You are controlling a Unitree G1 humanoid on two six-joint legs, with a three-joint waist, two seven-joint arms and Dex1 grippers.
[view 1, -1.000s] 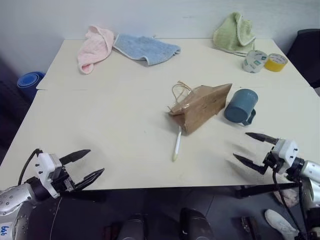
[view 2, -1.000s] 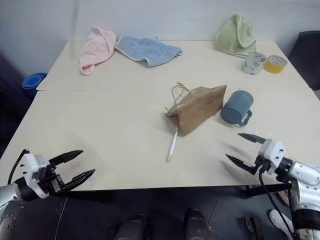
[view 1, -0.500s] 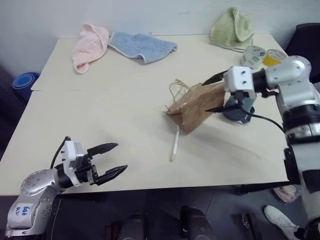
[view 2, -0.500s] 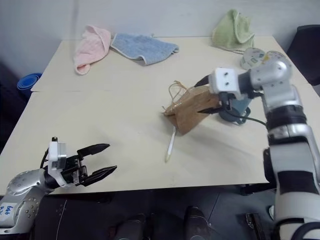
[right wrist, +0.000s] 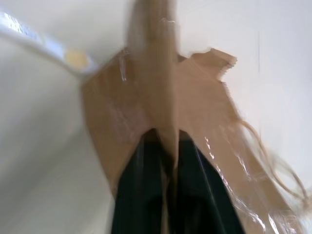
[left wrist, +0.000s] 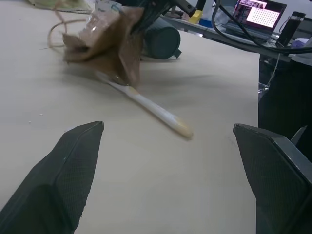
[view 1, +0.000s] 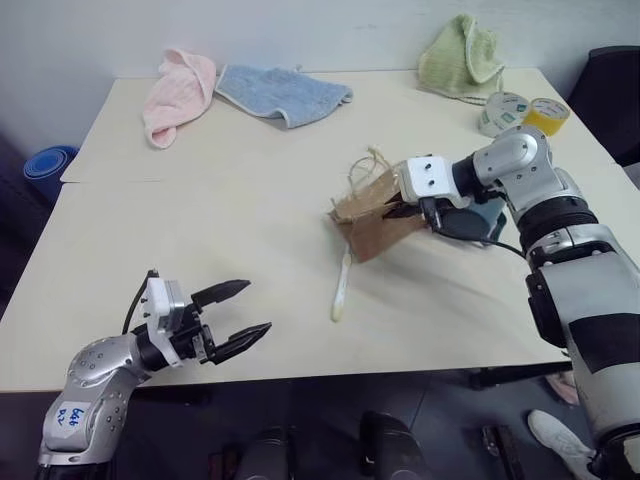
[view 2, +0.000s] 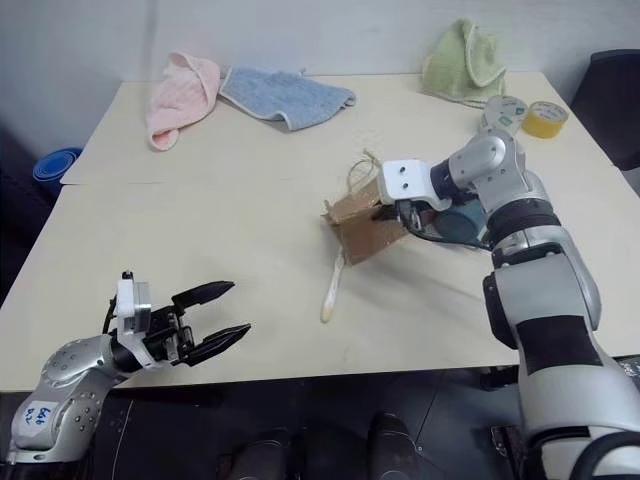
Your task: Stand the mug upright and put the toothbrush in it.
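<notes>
On the bench [view 1: 200,230]: one mug [view 1: 478,220], one toothbrush [view 1: 341,288], three cloths, two tape rolls; right pincer [view 1: 392,209] pinches one paper bag [view 1: 375,215], left pincer [view 1: 248,311] wide.

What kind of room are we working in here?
Probably a lab or office test space: a plain cream table by a bare wall, tape rolls at its far corner, and a lit laptop with cables nearby.

**Mug down, toothbrush flat**

You have the dark teal mug [left wrist: 161,43] lying on its side on the desk, toward the right edge, mostly hidden. Your white toothbrush [view 1: 341,290] lies flat near the desk's middle, closer to the front edge, its pale yellowish end pointing frontward.
</notes>
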